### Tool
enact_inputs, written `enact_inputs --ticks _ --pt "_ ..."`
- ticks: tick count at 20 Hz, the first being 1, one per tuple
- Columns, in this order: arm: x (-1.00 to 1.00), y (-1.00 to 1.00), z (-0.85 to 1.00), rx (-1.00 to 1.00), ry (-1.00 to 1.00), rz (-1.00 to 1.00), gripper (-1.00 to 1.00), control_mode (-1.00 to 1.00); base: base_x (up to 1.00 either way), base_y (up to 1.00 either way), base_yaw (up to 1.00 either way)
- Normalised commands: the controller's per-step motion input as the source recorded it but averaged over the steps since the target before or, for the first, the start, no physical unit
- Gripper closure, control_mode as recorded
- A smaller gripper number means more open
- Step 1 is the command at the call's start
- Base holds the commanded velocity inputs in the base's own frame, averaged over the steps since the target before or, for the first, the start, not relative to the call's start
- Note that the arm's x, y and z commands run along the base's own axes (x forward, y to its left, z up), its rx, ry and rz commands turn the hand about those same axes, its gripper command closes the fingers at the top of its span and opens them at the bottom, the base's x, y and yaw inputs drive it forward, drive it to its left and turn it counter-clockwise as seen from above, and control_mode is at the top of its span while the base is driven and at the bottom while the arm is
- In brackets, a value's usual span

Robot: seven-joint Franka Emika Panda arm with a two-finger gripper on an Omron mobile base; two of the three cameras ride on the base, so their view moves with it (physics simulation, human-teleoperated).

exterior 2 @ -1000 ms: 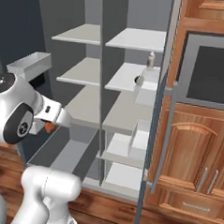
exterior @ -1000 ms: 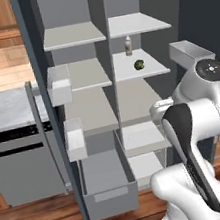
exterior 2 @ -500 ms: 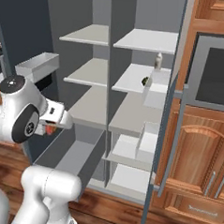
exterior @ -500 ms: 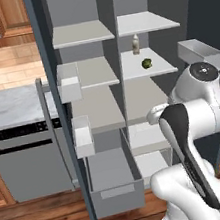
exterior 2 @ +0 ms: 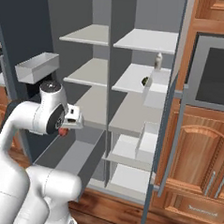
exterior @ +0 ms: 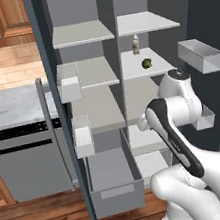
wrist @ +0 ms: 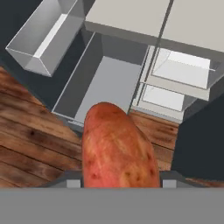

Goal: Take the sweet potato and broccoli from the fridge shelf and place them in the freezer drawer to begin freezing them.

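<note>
My gripper (exterior 2: 66, 128) is shut on the sweet potato (wrist: 118, 148), an oblong orange-red lump that looms large at the bottom of the hand view; a red bit of it (exterior 2: 62, 131) peeks out under the hand. Below and ahead of it the freezer drawer (wrist: 105, 87) stands pulled out, a deep grey box (exterior: 113, 175) low in the left column (exterior 2: 71, 158). The broccoli (exterior: 146, 64) lies on the right middle fridge shelf (exterior 2: 145, 81), well above and beyond the hand.
A small bottle (exterior: 135, 44) stands behind the broccoli. White bins hang on the open left door (exterior: 68, 83) and on the right door (exterior: 201, 55). A dishwasher (exterior: 23, 157) sits left of the fridge, wooden cabinets and an oven (exterior 2: 214, 75) to the right.
The whole picture has shifted in both base views, so the base has moved and the fridge now looks further right. The arm has moved with the sweet potato still held.
</note>
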Motion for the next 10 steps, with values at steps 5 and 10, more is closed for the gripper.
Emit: enact_inputs --ticks 5,10 --pt "0.75 0.23 -0.64 0.0 0.19 0.19 1.0 -1.0 0.0 0.0 0.0" --pt "0.79 0.37 -0.68 0.0 0.18 0.16 1.0 -1.0 0.0 0.0 0.0"
